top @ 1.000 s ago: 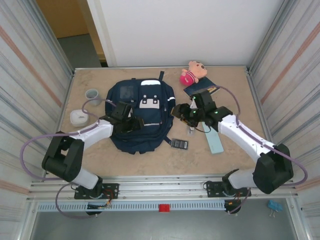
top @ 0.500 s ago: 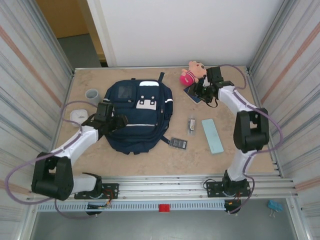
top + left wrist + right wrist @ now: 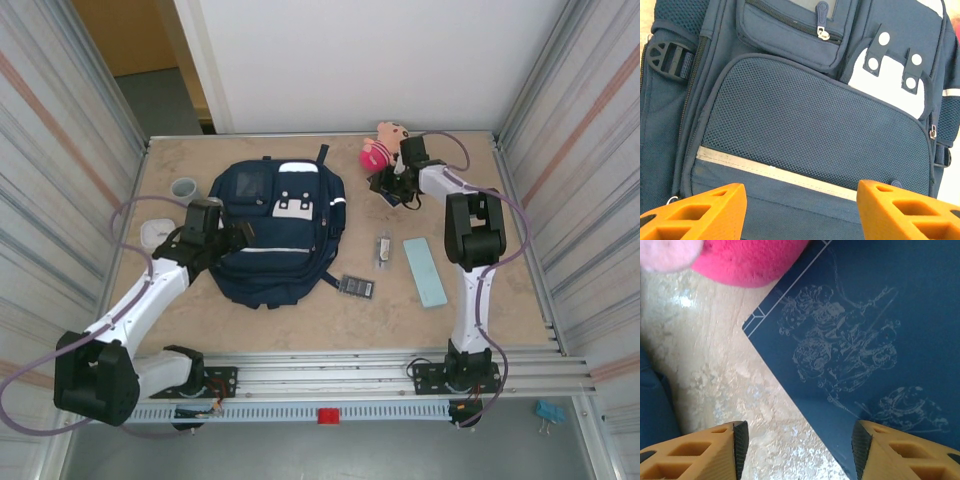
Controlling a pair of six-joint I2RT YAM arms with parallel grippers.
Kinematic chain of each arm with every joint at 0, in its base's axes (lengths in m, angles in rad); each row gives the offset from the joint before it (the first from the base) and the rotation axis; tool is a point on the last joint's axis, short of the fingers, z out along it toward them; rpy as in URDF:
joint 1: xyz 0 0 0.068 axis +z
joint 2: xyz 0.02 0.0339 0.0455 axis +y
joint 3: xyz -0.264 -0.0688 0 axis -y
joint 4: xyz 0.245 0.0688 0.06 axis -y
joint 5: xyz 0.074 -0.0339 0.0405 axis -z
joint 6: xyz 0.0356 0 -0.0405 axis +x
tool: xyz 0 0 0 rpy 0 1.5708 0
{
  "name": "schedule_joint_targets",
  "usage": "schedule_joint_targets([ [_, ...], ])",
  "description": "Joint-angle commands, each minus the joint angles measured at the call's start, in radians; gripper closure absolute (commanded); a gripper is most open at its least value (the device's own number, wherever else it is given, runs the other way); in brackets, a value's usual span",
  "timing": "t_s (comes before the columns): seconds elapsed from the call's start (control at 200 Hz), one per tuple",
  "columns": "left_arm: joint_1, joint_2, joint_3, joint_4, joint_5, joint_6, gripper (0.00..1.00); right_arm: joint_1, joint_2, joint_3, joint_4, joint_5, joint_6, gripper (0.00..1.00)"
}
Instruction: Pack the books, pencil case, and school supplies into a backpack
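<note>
Your beige stone-patterned table (image 3: 300,312) holds a large navy backpack (image 3: 280,225) lying flat left of centre, front side up. Its mesh pocket, pale stripe and white patch are closed and lie under the left wrist camera.

Your left arm (image 3: 150,290) stretches diagonally from its base toward the backpack's left side. The left gripper (image 3: 228,236) hovers over the mesh pocket (image 3: 805,120) with its orange fingers (image 3: 695,210) spread apart and nothing between them.

Your right arm (image 3: 470,250) stands folded and upright, its forearm reaching to the far edge. The right gripper (image 3: 388,186) points down, jaws apart and empty, above the near corner of the navy booklet (image 3: 880,340). The booklet lies flat on the table just beside the pink plush toy (image 3: 385,145).

The pale teal pencil case (image 3: 425,270) lies on the table right of the backpack. The dark calculator (image 3: 358,286) sits near the backpack's lower right corner, and the clear-grey oblong item (image 3: 382,250) lies between it and the pencil case.

A second ago, the left gripper was over the backpack's middle and the right gripper hung higher near the oblong item. Since then both have swung outward. The items have not moved.
</note>
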Motion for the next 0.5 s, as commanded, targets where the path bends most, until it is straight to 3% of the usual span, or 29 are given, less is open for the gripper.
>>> schedule_joint_targets([
  [0.0, -0.005, -0.005, 0.038, -0.024, -0.035, 0.011, 0.4, 0.013, 0.02, -0.065, -0.019, 0.015, 0.018, 0.43],
  [0.331, -0.043, 0.023, 0.09, -0.026, -0.023, 0.051, 0.4, 0.024, -0.219, -0.424, 0.037, 0.038, 0.085, 0.43],
  [0.496, -0.09, 0.061, 0.139, 0.036, 0.042, 0.092, 0.41, 0.028, -0.37, -0.53, 0.0, 0.003, 0.086, 0.43],
])
